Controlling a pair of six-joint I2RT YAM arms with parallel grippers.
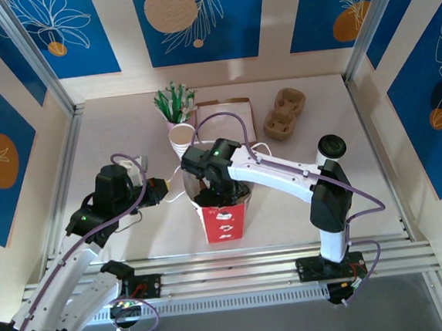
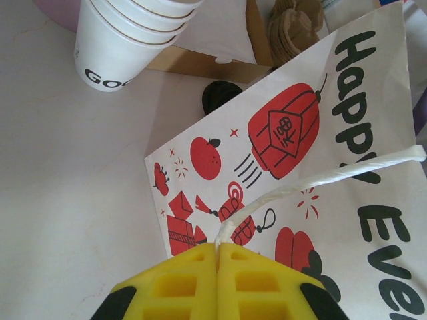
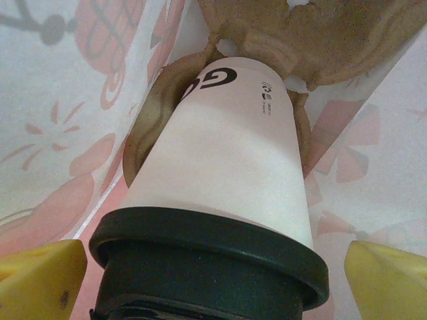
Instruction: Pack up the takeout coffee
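Coffee cup (image 3: 220, 153), white with a black lid (image 3: 207, 257), sat with its base in a pocket of a brown cardboard carrier (image 3: 313, 33), down inside the red-and-white paper bag (image 1: 223, 221) that stood near the middle of the table (image 1: 126, 143). The right gripper (image 3: 213, 277) hung over the cup in the bag's mouth, its yellow fingers (image 3: 40, 277) spread wide on either side of the lid and clear of it. At the bag's left side the left gripper (image 2: 217, 280) was clamped on the white cord handle (image 2: 320, 179).

The step in hand looked like the release of a cup just lowered into the bag. The next move called for lifting the right gripper straight up, without catching the lid or the paper walls, while the handle was held steady. A second lidded cup (image 1: 331, 146) stood to the right, probably next to fetch.
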